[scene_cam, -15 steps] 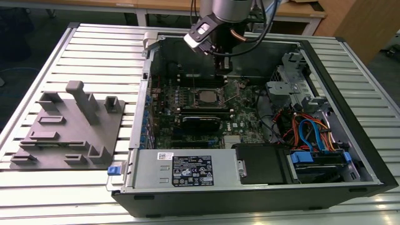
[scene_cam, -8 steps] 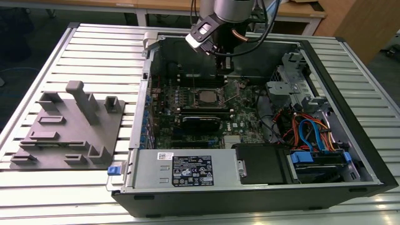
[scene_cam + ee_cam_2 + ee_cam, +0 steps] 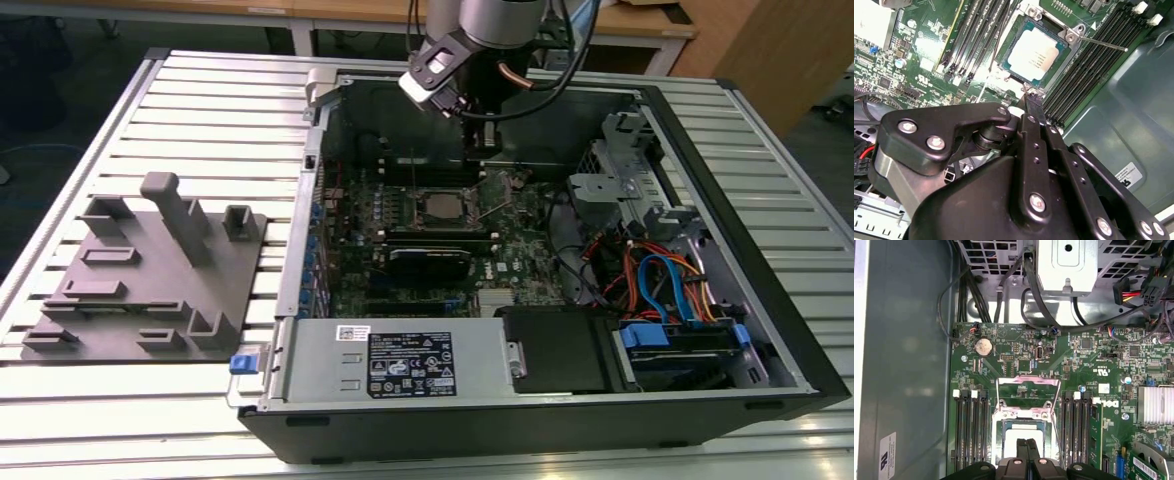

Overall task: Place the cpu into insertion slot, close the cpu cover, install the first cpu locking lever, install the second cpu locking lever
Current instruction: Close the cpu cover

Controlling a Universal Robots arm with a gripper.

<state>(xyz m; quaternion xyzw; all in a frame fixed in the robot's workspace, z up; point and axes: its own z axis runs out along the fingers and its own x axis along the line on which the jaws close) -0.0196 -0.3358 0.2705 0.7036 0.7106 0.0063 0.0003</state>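
The cpu (image 3: 1033, 52), a small silver-topped square, lies seated in the insertion slot (image 3: 1015, 31) on the green motherboard; it also shows in the first wrist view (image 3: 1021, 434) and the exterior view (image 3: 442, 205). The cpu cover (image 3: 1028, 384), a thin silvery frame with a square cut-out, stands swung open on the far side of the slot. A thin locking lever (image 3: 1104, 45) sticks out over the memory slots. My gripper (image 3: 1034, 107) (image 3: 1027, 444) (image 3: 477, 158) hovers just off the slot's near edge, fingers shut together with nothing between them.
Black memory slots (image 3: 971, 430) flank the socket on both sides. The open computer case (image 3: 747, 150) holds a drive cage (image 3: 617, 170), coloured cables (image 3: 661, 280), a power supply (image 3: 387, 365) and a heatsink (image 3: 1155, 405). A grey fixture (image 3: 147, 270) lies at the exterior view's left.
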